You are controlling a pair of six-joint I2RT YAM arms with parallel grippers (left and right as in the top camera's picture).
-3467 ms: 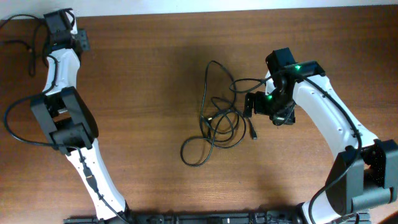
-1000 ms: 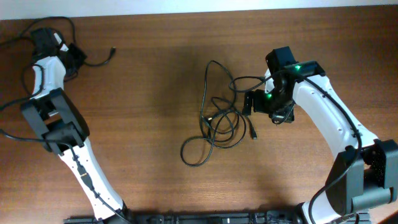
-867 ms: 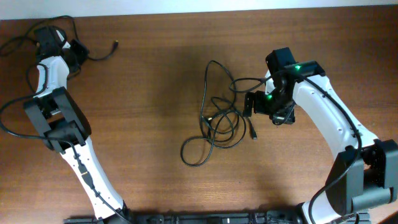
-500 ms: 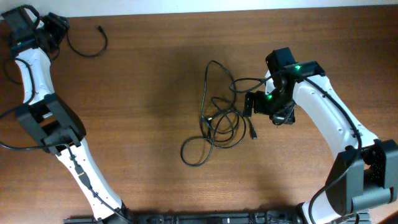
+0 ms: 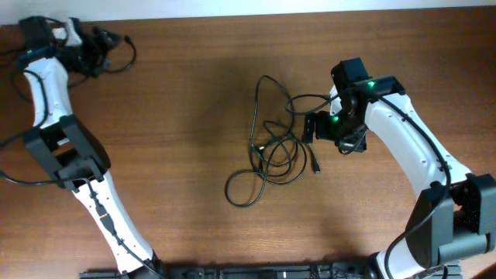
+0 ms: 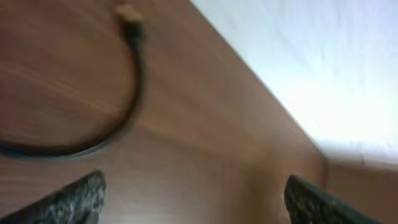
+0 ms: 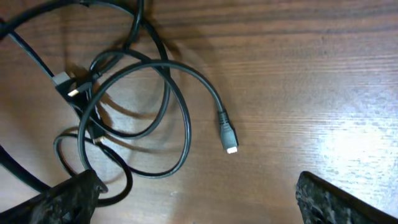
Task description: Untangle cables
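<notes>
The tangled cables (image 5: 271,151) are located at the centre of the table (image 5: 178,170), just left of the right gripper (image 5: 310,128). Its fingers are spread apart, with a plug end (image 7: 227,138) seen between them. A separate cable (image 6: 135,93) lies ahead of the left gripper (image 5: 103,43), which is likewise spread.

Brown wood-grain surface (image 5: 178,155), matte, darker patch mid-far. Tangle of cables (image 5: 271,155) lies flat on it, right of centre: several black loops overlapping, one tall narrow loop (image 5: 259,101) reaching toward the far edge, one rounder loop (image 5: 246,190) spilling near-left. Loose plug end (image 5: 316,166) with pale tip lies on bare wood at the tangle's right side, clear in the right wrist view (image 7: 227,134), apart from the coils (image 7: 124,106). Lone cable (image 5: 130,58) curves on the surface at the far-left corner, well apart from the tangle; left wrist view blurred, shows its arc (image 6: 127,112) and gold-tipped end (image 6: 129,11).
</notes>
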